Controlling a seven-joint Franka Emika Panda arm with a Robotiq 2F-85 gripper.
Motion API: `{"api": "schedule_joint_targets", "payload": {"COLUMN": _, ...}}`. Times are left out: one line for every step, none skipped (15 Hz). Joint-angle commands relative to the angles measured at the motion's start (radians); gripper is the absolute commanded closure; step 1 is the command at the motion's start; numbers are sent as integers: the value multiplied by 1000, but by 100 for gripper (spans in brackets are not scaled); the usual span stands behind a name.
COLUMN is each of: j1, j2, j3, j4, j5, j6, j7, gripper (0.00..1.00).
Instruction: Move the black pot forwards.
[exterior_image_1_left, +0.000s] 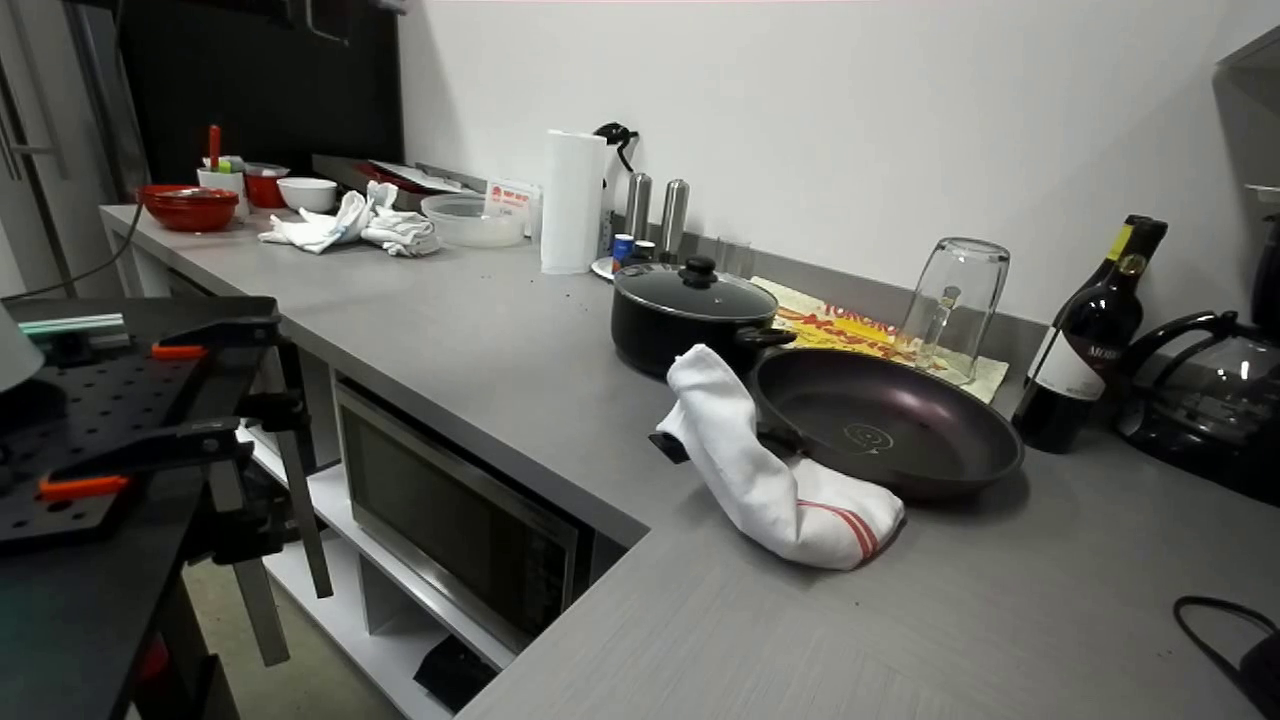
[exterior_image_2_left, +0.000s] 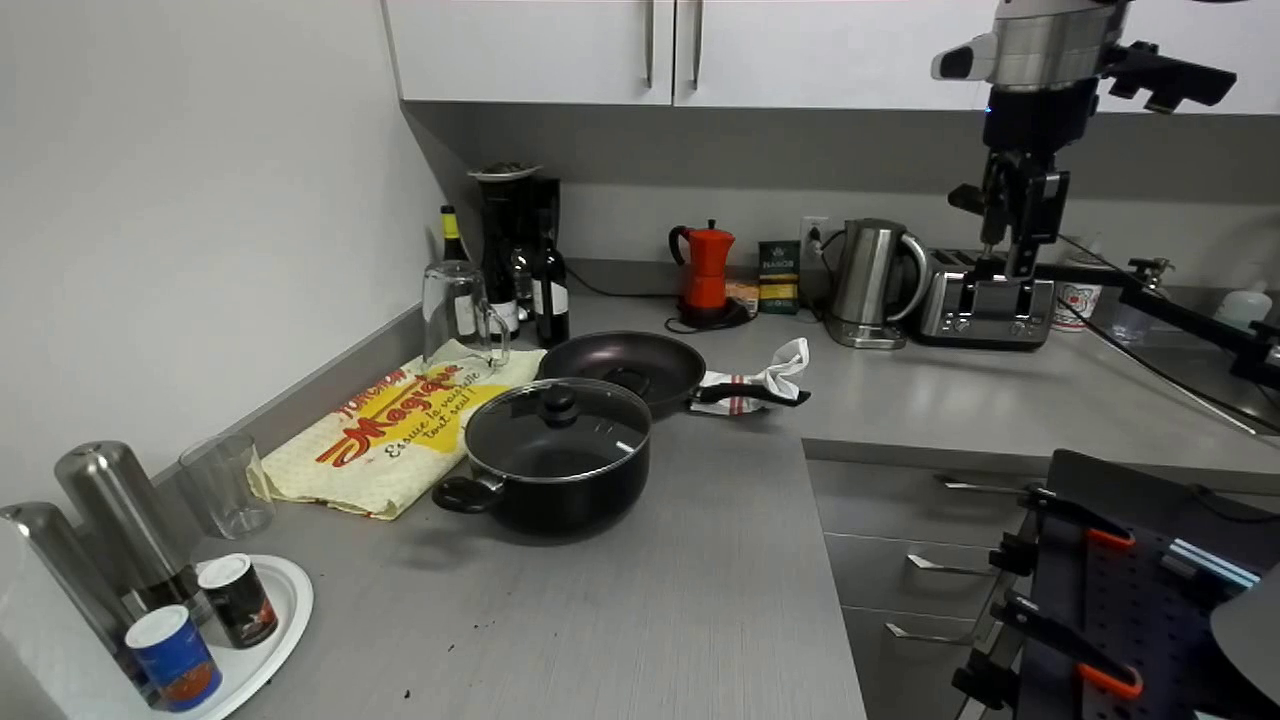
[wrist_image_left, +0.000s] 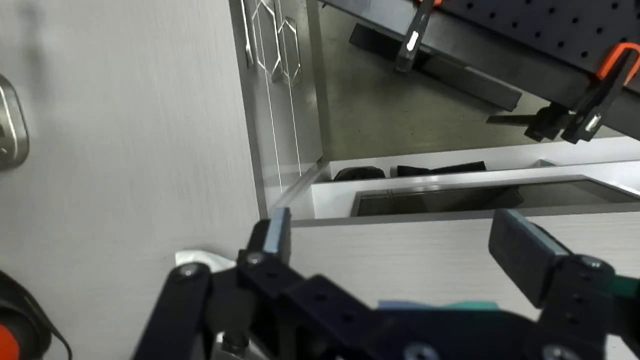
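The black pot (exterior_image_1_left: 655, 325) stands upright on the grey counter with its glass lid and black knob on. In an exterior view the pot (exterior_image_2_left: 575, 495) has one side handle toward the yellow cloth and stands right beside the frying pan. The pot does not show in the wrist view. My gripper (exterior_image_2_left: 1006, 258) hangs high in the air, well away from the pot, in front of the toaster. In the wrist view the gripper (wrist_image_left: 392, 235) has its fingers wide apart with nothing between them.
A black frying pan (exterior_image_1_left: 885, 430) adjoins the pot, its handle on a white towel (exterior_image_1_left: 780, 490). A yellow cloth (exterior_image_2_left: 400, 430) with an upturned glass pitcher (exterior_image_2_left: 460, 310) lies along the wall. A white plate (exterior_image_2_left: 295, 600) holds cans and mills. A wine bottle (exterior_image_1_left: 1090, 330) stands behind the pan.
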Motion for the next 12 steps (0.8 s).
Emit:
{"api": "schedule_joint_targets", "payload": {"j1": 67, "j2": 137, "j3": 17, "j4": 70, "j5": 37, "j6": 90, "j7": -49, "gripper": 0}}
{"api": "schedule_joint_targets", "payload": {"j1": 85, "j2": 174, "j3": 24, "j4": 88, "j5": 44, "j6": 122, "j7": -55, "gripper": 0}}
{"api": "schedule_joint_targets", "payload": {"j1": 103, "j2": 209, "j3": 25, "j4": 108, "j5": 58, "j6": 143, "j7": -77, "gripper": 0}}
{"api": "schedule_joint_targets", "payload": {"j1": 118, "j2": 252, "j3": 32, "j4": 134, "j5": 69, "j6": 167, "j7": -89, "gripper": 0}}
{"api": "schedule_joint_targets", "payload": {"j1": 133, "j2": 288, "j3": 37, "j4": 157, "j5": 86, "j6": 185, "j7": -110, "gripper": 0}}
{"api": "schedule_joint_targets", "payload": {"j1": 148, "j2": 331, "j3": 47, "j4": 186, "j5": 104, "j6": 197, "j7": -125, "gripper": 0}}
{"api": "schedule_joint_targets", "payload": {"j1": 161, "j2": 373, "j3": 58, "j4": 215, "j5": 122, "j6": 207, "j7": -143, "gripper": 0}}
{"api": "schedule_joint_targets", "payload": {"j1": 175, "j2": 417, "j3": 71, "j4": 249, "j5": 143, "j6": 218, "j7": -159, "gripper": 0}}
{"api": "schedule_joint_targets", "payload": {"j1": 183, "j2": 452, "j3": 82, "j4": 278, "j5": 162, "j6": 221, "j7": -178, "gripper": 0}}
{"api": "schedule_joint_targets", "payload": {"j1": 194, "j2": 501, "j3": 98, "j4": 319, "j5": 182, "j6": 228, "j7": -193, "gripper": 0}}
{"api": "schedule_joint_targets", "payload": {"j1": 198, "j2": 539, "j3": 112, "j4": 353, "j5": 200, "j6": 230, "j7": -210, "gripper": 0}}
{"api": "schedule_joint_targets", "payload": {"j1": 205, "j2": 592, "j3": 129, "j4": 397, "j5": 221, "j6": 236, "j7": -223, "gripper": 0}}
